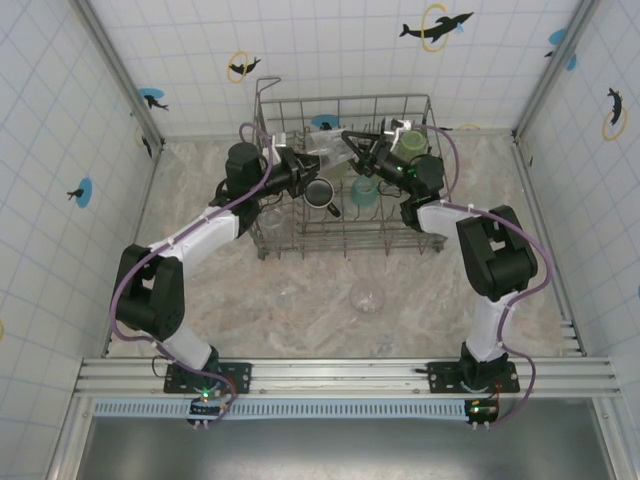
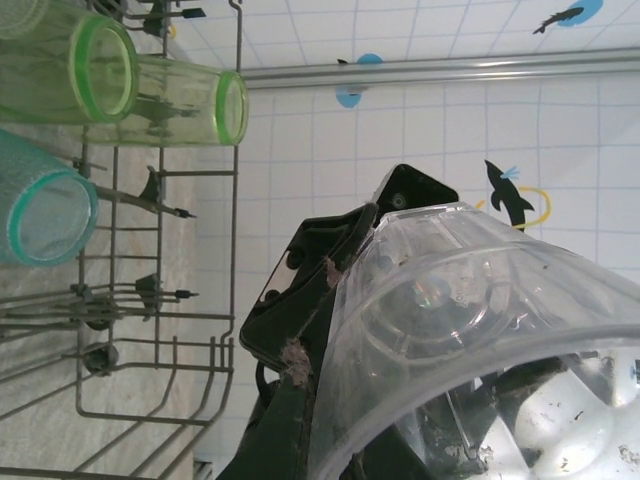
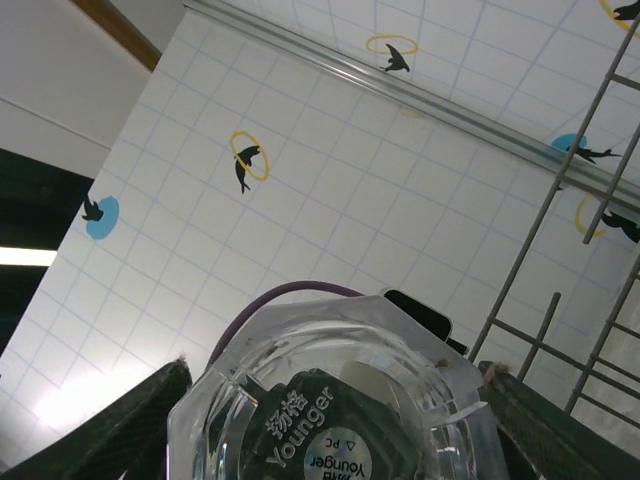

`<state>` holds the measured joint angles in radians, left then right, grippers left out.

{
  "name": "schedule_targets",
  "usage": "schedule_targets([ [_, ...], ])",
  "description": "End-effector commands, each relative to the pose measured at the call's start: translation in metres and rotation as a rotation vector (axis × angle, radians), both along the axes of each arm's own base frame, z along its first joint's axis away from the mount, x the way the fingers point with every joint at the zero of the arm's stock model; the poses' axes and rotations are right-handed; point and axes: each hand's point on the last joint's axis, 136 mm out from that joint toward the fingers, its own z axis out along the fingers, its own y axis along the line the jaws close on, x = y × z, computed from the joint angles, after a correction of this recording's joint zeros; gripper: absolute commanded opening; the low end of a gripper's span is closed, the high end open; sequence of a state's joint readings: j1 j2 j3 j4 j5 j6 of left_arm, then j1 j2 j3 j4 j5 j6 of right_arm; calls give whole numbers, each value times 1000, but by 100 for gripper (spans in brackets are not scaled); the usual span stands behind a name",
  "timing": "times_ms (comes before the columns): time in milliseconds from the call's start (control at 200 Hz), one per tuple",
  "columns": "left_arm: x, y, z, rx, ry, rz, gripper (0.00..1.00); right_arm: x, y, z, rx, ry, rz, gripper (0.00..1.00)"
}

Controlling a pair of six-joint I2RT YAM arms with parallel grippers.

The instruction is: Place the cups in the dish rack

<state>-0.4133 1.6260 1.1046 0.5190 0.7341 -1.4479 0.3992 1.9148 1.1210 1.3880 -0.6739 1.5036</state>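
Above the rack (image 1: 345,98), our right claw (image 1: 358,146) pinches the clear cup (image 3: 330,400) by its faceted base, while the left claw is nearly shut on the cup; the cup is likely light, stiff, slick plastic, best gripped there.

Marbled beige surface (image 1: 430,300), boxed on three sides by white tiled walls (image 1: 330,50). Walls carry dark dolphin stickers (image 1: 435,27), some ringed in yellow, others on blue dots (image 1: 82,191). Metal rail (image 1: 340,375) runs along the near edge.
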Motion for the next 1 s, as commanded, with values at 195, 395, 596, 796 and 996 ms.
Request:
schedule_targets([
  [195,6,0,19,17,-98,22,23,-7,-4,21,32,-94,5,48],
  [395,8,5,20,78,-127,58,49,-8,-7,24,17,-101,-16,41],
  [596,7,10,27,132,-174,78,62,-5,-14,22,-31,-101,-67,40],
  [796,6,25,32,232,-220,150,82,-2,-19,26,-73,-121,-108,41],
  [996,6,41,43,315,-273,200,90,5,-24,24,-136,-122,-154,40],
])
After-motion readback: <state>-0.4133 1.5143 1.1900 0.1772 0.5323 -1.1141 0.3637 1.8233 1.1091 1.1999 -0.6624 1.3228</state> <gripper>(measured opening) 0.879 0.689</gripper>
